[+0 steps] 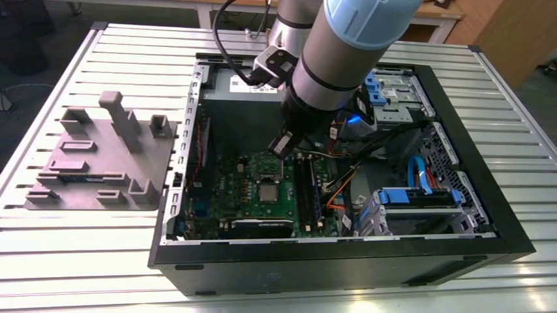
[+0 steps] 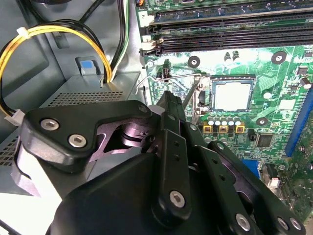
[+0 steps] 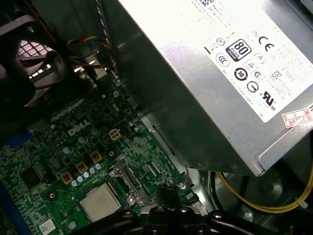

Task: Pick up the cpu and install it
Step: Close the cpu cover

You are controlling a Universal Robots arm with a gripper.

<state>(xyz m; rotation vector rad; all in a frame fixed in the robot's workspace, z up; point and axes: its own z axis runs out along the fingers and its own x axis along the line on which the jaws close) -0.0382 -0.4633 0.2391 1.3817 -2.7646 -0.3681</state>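
CPU [image 1: 268,191] lies flat in its socket on the green motherboard [image 1: 235,189], near the middle of the open case [image 1: 513,241]. Placement looks done; retention frame appears unlatched. Gripper [image 1: 285,145] hovers just beyond the socket, carrying nothing. Jaws look closed together in the second wrist view, empty.

The arm is angled steeply downward, and the end effector [image 1: 283,145] is held with fingers closed together, empty

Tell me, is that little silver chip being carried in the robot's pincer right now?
No. In the second wrist view the silver chip lies flat in its square frame on the green board, apart from the pincer.
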